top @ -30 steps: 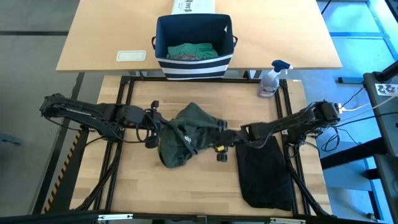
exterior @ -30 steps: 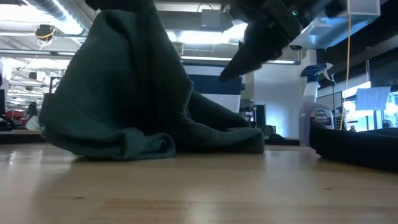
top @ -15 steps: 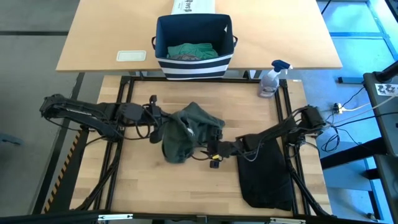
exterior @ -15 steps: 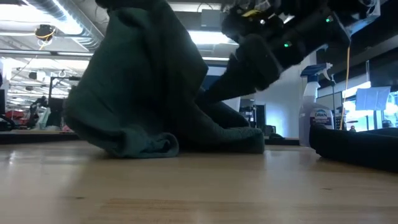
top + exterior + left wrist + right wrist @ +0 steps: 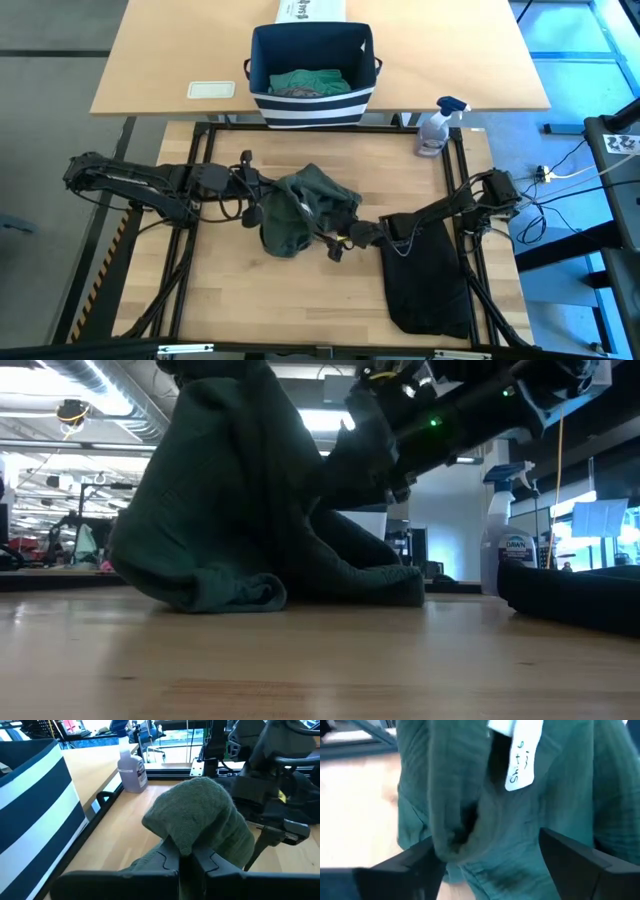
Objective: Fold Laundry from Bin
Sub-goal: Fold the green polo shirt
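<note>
A dark green garment [image 5: 303, 208] lies bunched at the table's middle, its lower folds [image 5: 240, 592] resting on the wood. My left gripper [image 5: 260, 207] is shut on its left side and holds that part up. My right gripper [image 5: 336, 248] is open just right of and nearer than the garment. In the right wrist view [image 5: 492, 865] its fingers stand wide on either side of a hanging fold with a white label [image 5: 520, 762]; whether they touch it I cannot tell. The navy striped bin [image 5: 311, 62] stands beyond the far edge with teal-green cloth [image 5: 308, 82] inside. My left gripper pinches a bunched fold of the green garment [image 5: 186, 851] between its two fingers; the layers cannot be counted. The fingers come about level from the table's left. The cloth humps over the fingertips and hangs slack, its lower part on the table.
A black garment [image 5: 425, 275] lies flat at the right near part of the table, under my right arm. A spray bottle [image 5: 437, 128] stands at the far right corner. A white printed box [image 5: 310, 10] is behind the bin. Bare wood shows at the near left.
My right gripper has moved toward the table's left edge, closer to the green garment. My left gripper has moved a little toward the far edge with its hold. The garment has bunched narrower between them, its raised left part shifting right while its lower folds stay on the table.
</note>
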Motion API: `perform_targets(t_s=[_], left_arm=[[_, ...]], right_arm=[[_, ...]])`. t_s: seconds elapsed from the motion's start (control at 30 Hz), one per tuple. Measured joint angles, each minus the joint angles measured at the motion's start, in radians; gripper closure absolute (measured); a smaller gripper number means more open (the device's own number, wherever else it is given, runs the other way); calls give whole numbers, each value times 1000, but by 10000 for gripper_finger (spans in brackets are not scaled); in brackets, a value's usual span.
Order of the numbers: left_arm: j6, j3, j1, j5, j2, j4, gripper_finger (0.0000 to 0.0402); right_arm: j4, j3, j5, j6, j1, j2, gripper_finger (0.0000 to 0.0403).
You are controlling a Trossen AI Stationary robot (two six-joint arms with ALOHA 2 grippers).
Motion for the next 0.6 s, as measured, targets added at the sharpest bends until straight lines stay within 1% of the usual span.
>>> perform_targets(t_s=[0.07,0.17,0.23,0.3,0.37,0.43,0.5,0.6], left_arm=[[0,0,0,0,0,14,401],[0,0,0,0,0,35,401],[2,0,0,0,0,44,401],[7,0,0,4,0,51,401],[7,0,0,12,0,51,401],[7,0,0,26,0,50,401],[8,0,0,33,0,47,401],[8,0,0,55,-4,30,401]], right_arm=[[0,0,-9,47,-9,0,86],[-3,0,-9,119,-11,0,81],[-3,0,-6,139,-11,0,87],[-2,0,-5,141,-11,0,104],[0,0,-6,140,-11,0,135],[4,0,-7,135,-11,0,181],[14,0,-9,106,-11,0,239],[12,0,-12,47,-11,-15,341]])
